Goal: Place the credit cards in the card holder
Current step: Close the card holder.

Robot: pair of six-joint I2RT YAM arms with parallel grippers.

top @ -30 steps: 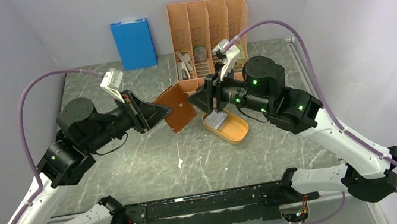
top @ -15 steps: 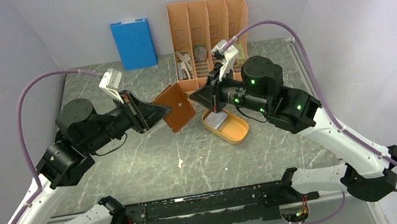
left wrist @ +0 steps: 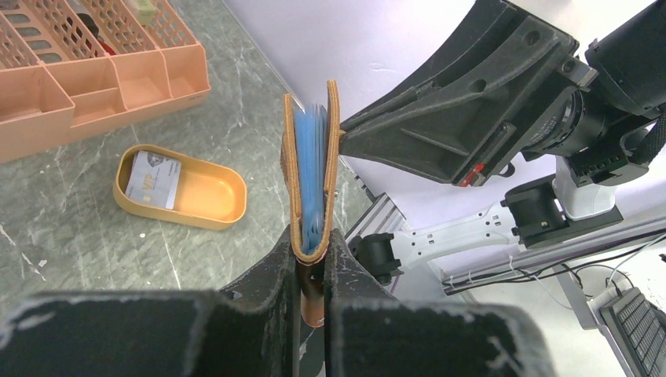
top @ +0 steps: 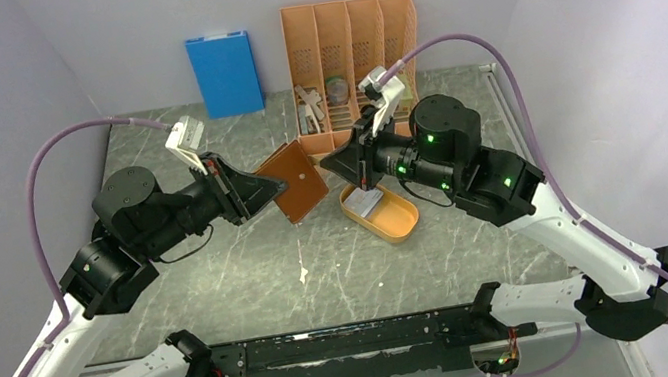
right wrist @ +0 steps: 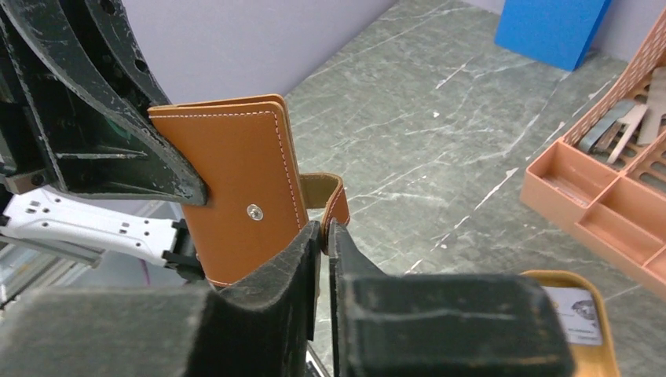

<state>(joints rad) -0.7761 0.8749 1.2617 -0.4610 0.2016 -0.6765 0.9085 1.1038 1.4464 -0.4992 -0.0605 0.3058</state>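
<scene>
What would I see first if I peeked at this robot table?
Two robot arms meet in the middle, sharing a brown card holder held up between them: the left tool clamps its fold, the right tool pinches its snap tab. On the table near the right tool sits an orange oval tray with a pale card inside.

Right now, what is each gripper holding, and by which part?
The left gripper clamps the card holder at its folded spine; the right gripper pinches its snap tab.
</scene>
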